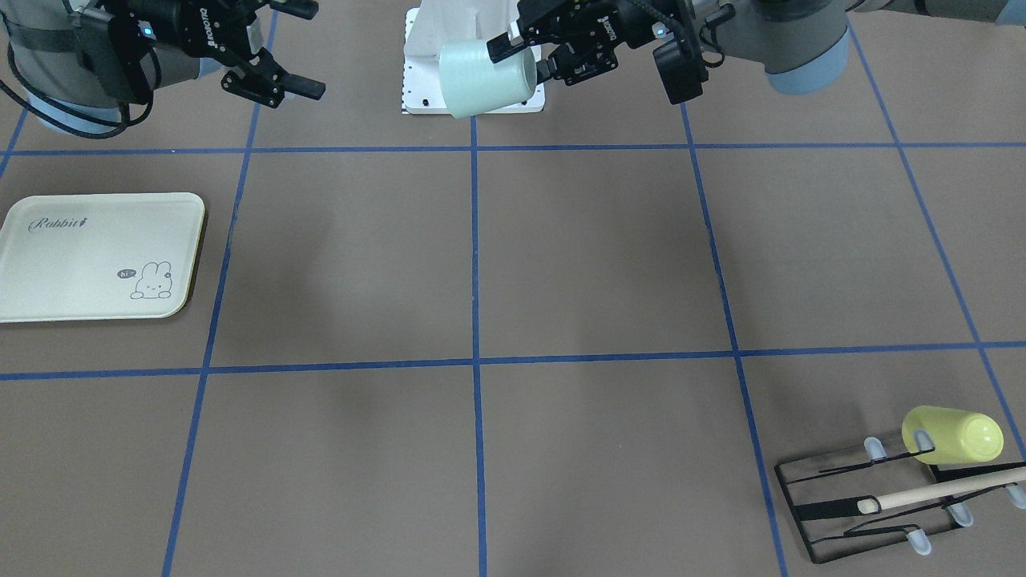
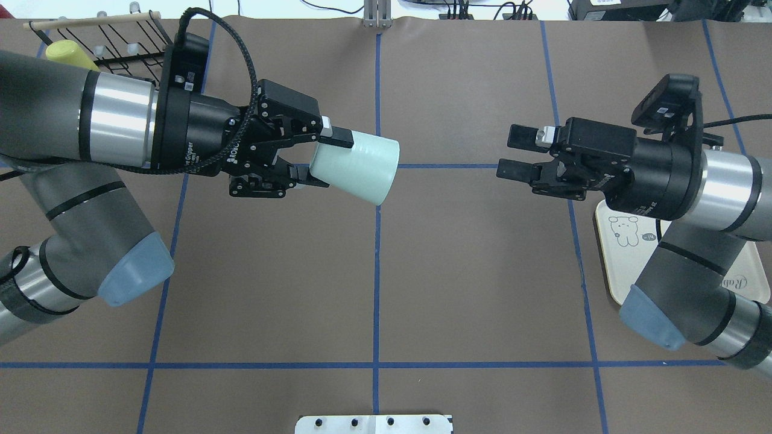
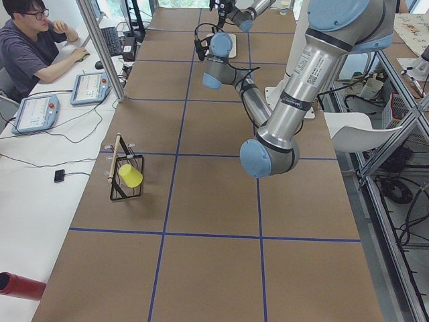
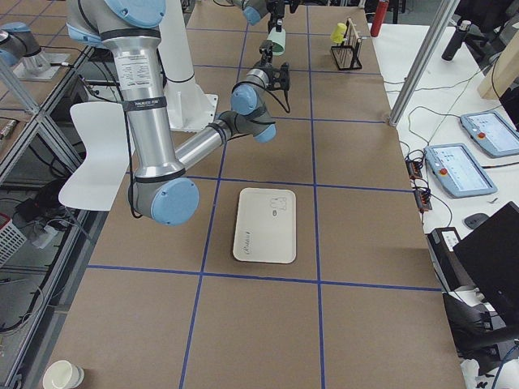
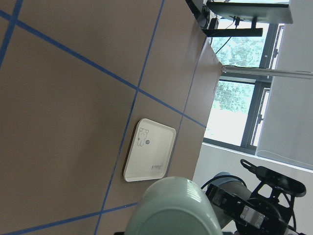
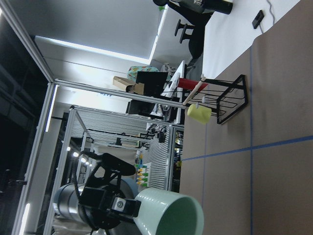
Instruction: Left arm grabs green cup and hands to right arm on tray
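My left gripper (image 2: pixel 330 161) is shut on the pale mint-green cup (image 2: pixel 362 170) and holds it on its side in the air. The cup's open mouth faces my right gripper (image 2: pixel 512 154). The right gripper is open and empty, about a cup's length or more from the rim. In the front view the left gripper (image 1: pixel 525 60) holds the cup (image 1: pixel 481 80) at the top centre, with the right gripper (image 1: pixel 298 46) at the upper left. The cream Rabbit tray (image 1: pixel 96 256) lies flat and bare. In the overhead view the tray (image 2: pixel 612 253) is partly hidden under the right arm.
A yellow-green cup (image 1: pixel 954 437) hangs on a black wire rack (image 1: pixel 834 509) with a wooden rod, at the table's far left corner (image 2: pixel 66 53). A white base plate (image 2: pixel 374 424) sits at the robot's edge. An operator sits at a side desk (image 3: pixel 30 40).
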You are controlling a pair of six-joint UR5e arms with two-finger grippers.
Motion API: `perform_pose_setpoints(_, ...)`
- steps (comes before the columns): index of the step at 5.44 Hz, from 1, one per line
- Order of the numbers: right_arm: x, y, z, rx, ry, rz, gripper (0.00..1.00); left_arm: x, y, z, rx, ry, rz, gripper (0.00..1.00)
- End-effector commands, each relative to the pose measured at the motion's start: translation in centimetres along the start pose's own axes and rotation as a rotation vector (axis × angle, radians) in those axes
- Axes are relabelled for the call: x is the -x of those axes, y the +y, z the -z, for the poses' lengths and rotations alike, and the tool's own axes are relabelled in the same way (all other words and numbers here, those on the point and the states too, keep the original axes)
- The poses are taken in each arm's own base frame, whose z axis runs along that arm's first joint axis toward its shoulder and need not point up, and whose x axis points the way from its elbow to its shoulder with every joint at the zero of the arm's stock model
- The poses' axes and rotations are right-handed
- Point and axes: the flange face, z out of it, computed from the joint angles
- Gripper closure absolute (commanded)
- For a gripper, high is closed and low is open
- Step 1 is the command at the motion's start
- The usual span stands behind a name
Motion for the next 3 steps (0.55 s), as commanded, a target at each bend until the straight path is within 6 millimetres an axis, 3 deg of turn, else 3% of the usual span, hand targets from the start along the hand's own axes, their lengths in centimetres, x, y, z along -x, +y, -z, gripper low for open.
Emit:
perform_pose_setpoints(1, 1.1, 2.7, -1.7, 0.052, -0.084, -0.032, 0.04, -1.1, 1.2, 0.8, 0.068, 0.104, 0.075, 1.00)
perform_pose_setpoints(3, 2.1, 4.3, -3.7, 0.092, -0.128, -0.051, 0.04, -1.0, 1.3, 0.8, 0.081, 0.122, 0.077, 1.00)
